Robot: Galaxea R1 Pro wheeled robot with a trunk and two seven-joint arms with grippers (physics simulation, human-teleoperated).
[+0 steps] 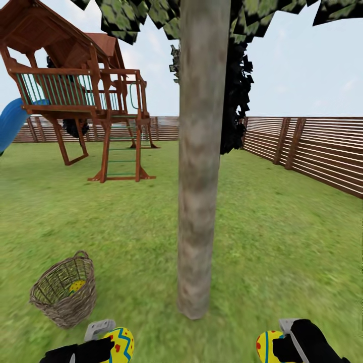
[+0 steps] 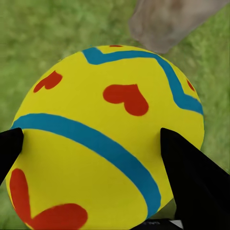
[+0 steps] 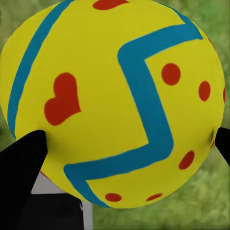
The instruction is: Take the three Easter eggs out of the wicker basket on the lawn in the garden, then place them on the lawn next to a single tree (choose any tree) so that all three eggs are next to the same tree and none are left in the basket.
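From the head camera, the tree (image 1: 198, 166) rises straight ahead, its grey-brown trunk meeting the lawn (image 1: 282, 242) close in front of the robot, with leaves overhead. Left of the trunk the wicker basket (image 1: 64, 291) stands upright on the grass, and a yellow patch inside it looks like the third egg (image 1: 76, 286), though it is too small to be sure. At the bottom edge the left gripper (image 1: 103, 345) holds a yellow egg (image 1: 120, 344), and the right gripper (image 1: 282, 345) holds another egg (image 1: 267, 345), one on each side of the trunk's foot. Behind stand a wooden play tower (image 1: 75, 85) with a blue slide (image 1: 11, 123) and a slatted fence (image 1: 312, 151). In the left wrist view the jaws are clamped on the left egg (image 2: 108, 139), black fingers (image 2: 191, 177) pressing both flanks, with grass and the trunk base (image 2: 167, 21) beyond. In the right wrist view the jaws are likewise clamped on the right egg (image 3: 115, 100), a dark finger (image 3: 24, 167) against its side, over grass.
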